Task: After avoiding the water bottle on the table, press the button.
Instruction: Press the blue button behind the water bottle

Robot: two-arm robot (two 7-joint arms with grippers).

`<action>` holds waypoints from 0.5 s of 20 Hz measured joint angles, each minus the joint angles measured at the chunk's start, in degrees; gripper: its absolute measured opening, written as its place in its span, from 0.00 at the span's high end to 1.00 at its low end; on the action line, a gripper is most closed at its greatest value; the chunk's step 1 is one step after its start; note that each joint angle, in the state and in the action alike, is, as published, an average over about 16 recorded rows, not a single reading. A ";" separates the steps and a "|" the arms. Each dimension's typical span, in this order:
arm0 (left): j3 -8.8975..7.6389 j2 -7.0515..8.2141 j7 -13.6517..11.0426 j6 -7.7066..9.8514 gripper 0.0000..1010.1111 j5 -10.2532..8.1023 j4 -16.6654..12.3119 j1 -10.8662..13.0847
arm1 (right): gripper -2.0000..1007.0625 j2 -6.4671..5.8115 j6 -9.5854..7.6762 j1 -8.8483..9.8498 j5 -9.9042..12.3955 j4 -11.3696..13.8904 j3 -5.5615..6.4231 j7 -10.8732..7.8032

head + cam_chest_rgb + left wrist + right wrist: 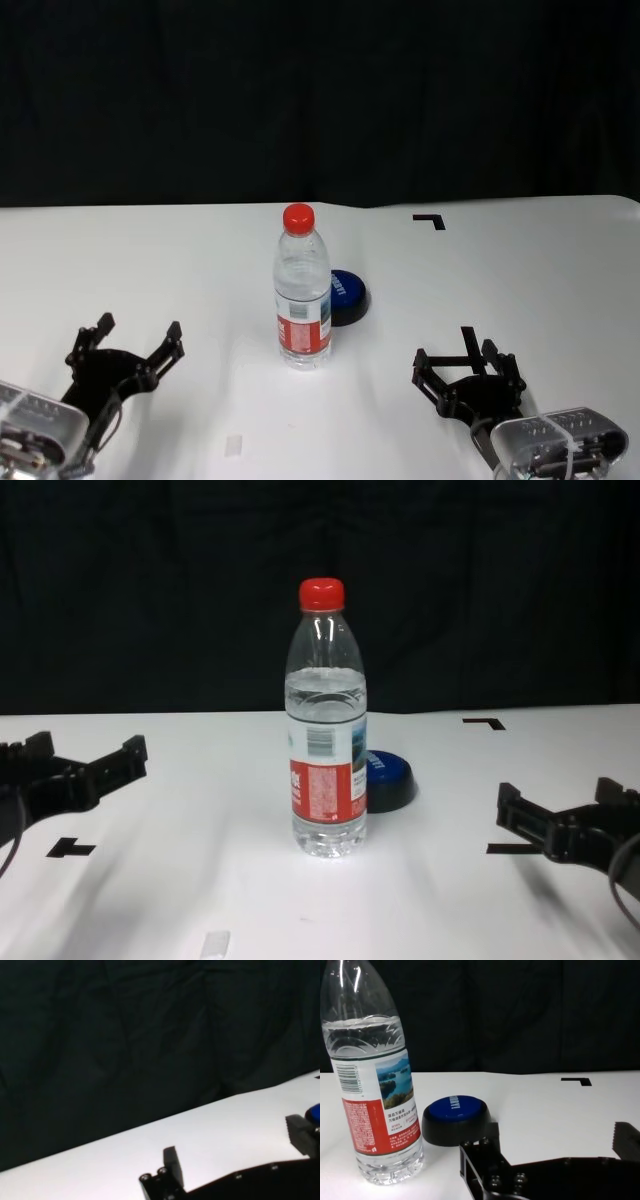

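One table (560, 270), white, carrying everything. One water bottle (302, 288), upright mid-table, well in from every edge. One button (348, 296), just behind the bottle toward the far edge, on my right side. My left gripper (125, 347) and right gripper (463, 368): fingers spread, holding nothing, near edge.

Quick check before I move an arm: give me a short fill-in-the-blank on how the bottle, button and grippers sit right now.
1. The water bottle stands upright with a ____ cap.
2. From the head view, the button sits just behind the bottle, toward the robot's ____ side.
3. The left gripper and the right gripper both have their fingers ____.
4. Neither gripper touches the button; both hover low over the white ____.

Missing words: red; right; open; table
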State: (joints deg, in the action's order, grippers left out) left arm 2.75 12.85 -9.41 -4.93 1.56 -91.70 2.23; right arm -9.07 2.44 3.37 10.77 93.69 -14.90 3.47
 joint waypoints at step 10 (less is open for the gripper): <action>1.05 1.12 -1.35 -0.24 0.00 0.33 3.95 -5.29 | 0.00 0.00 0.00 0.00 0.00 0.00 0.00 0.00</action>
State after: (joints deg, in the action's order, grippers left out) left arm 3.80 13.97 -10.76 -5.17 1.89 -87.75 -3.06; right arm -9.07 2.44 3.37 10.76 93.69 -14.90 3.47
